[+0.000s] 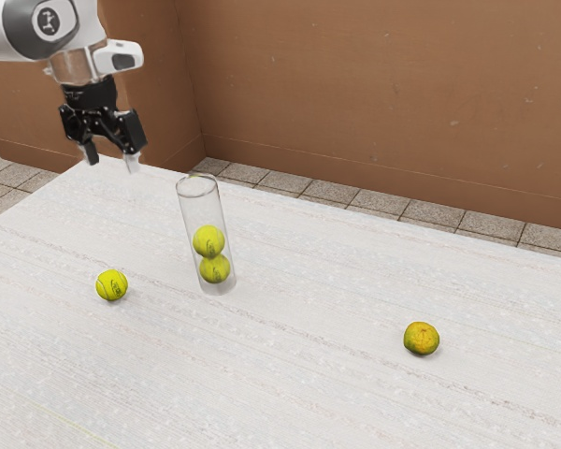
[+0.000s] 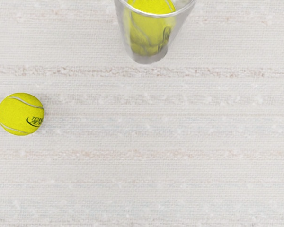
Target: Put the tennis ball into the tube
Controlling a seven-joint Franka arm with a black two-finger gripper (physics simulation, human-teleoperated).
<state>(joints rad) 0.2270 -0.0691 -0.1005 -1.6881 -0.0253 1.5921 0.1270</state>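
Observation:
My gripper [image 1: 111, 161] hangs high above the table at the exterior view's upper left, open, with nothing between its fingers. A clear tube [image 1: 201, 192] stands upright on the table, holding two tennis balls stacked one on the other. One loose yellow-green tennis ball [image 1: 112, 285] lies on the table, at the exterior view's left of the tube and apart from it. In the wrist view the loose tennis ball [image 2: 21, 114] rests on the white surface, and the tube [image 2: 149, 57] shows its rim and the yellow inside.
An orange-green citrus fruit [image 1: 422, 339] lies on the white table [image 1: 290, 393], toward the exterior view's right. A brown wall [image 1: 374, 103] rises behind the table, with a tiled floor strip [image 1: 355, 198] between them.

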